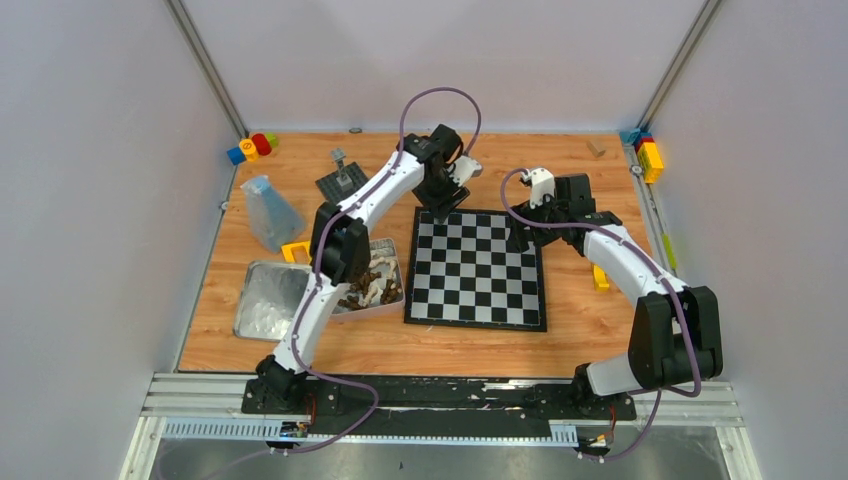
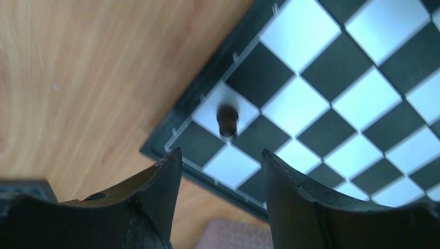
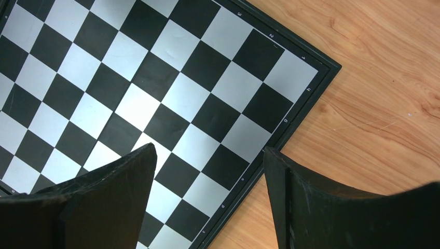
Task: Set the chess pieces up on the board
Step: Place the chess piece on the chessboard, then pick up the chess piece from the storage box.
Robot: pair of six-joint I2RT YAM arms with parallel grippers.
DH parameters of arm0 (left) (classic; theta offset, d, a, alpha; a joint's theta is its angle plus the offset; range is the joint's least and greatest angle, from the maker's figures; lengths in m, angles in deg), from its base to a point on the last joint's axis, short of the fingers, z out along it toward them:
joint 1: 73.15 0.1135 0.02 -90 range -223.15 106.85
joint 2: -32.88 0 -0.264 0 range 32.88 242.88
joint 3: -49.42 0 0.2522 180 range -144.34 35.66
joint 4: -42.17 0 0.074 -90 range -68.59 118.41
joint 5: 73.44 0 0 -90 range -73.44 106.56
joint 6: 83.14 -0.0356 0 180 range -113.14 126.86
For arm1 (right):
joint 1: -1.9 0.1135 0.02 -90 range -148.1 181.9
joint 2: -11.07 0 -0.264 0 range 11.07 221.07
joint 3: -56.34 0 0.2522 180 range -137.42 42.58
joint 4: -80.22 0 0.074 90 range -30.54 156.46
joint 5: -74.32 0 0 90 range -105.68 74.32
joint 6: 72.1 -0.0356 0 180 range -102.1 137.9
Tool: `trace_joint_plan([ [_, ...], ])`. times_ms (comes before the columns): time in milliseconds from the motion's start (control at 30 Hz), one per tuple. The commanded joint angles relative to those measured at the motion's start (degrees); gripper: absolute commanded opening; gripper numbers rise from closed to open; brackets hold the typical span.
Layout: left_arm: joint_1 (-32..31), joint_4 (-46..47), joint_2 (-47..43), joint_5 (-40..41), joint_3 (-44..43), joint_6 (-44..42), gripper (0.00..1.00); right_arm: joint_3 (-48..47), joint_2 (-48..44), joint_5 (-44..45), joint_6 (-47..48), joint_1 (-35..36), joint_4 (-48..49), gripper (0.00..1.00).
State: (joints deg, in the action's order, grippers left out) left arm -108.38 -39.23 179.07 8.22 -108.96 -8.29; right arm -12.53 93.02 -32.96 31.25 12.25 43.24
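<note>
**Left pincer open above a dark piece at the board's 11 o'clock corner; right pincer open at 1 o'clock**

The left pincer [image 2: 220,158] is open, and the gap between its two black fingers [image 2: 161,181] holds nothing. Just past the fingertips, at 12 o'clock in its wrist view, a small dark brown chess piece [image 2: 227,120] stands on a light square, touching neither finger. It is too blurred to tell its kind. Its square sits next to the corner square, in the edge row of the flat black-and-silver checked chessboard [image 2: 363,104]. From above, this is the board's 11 o'clock corner.

The right pincer [image 3: 210,155] is also spread wide and grips nothing. It hangs over the board's 1 o'clock corner, one finger above the checks and the other above the light wooden tabletop [image 3: 373,104].

At the board's 9 o'clock lies a shiny rectangular metal tin [image 1: 388,248], partly hidden by the left arm. It holds a heap of dark brown and cream chess pieces [image 1: 372,287]. A second shiny metal tray [image 1: 262,300] lies beside the tin, farther out at 9 o'clock.

Toward 10 o'clock are a yellow toy brick [image 1: 295,250], a pale blue translucent pouch [image 1: 268,212] and a dark grey studded baseplate [image 1: 342,183]. A cluster of coloured bricks [image 1: 252,147] sits in the table's 11 o'clock corner and another cluster [image 1: 648,155] in its 1 o'clock corner.
</note>
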Motion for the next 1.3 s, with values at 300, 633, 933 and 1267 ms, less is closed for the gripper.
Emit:
trace_joint_plan([
  [300, 1.29, 6.21, -45.24, 2.07, 52.68, -5.28, 0.57, 0.94, -3.28, -0.74, -0.34, -0.15, 2.31, 0.76],
  [633, 5.15, 10.04, -53.96, 5.4, 75.11, -5.52, 0.46, 1.18, -2.17, -2.04, -0.6, -0.07, 2.42, 0.76],
  [933, 6.74, 15.21, -52.14, 7.7, 79.17, -7.7, 0.44, 1.14, -1.17, -2.56, -0.56, -0.14, 2.47, 0.76],
  [1267, 6.75, 16.61, -48.89, 4.69, 77.67, -7.83, 0.43, 1.47, -1.4, -2.11, -0.38, -0.07, 2.43, 0.76],
])
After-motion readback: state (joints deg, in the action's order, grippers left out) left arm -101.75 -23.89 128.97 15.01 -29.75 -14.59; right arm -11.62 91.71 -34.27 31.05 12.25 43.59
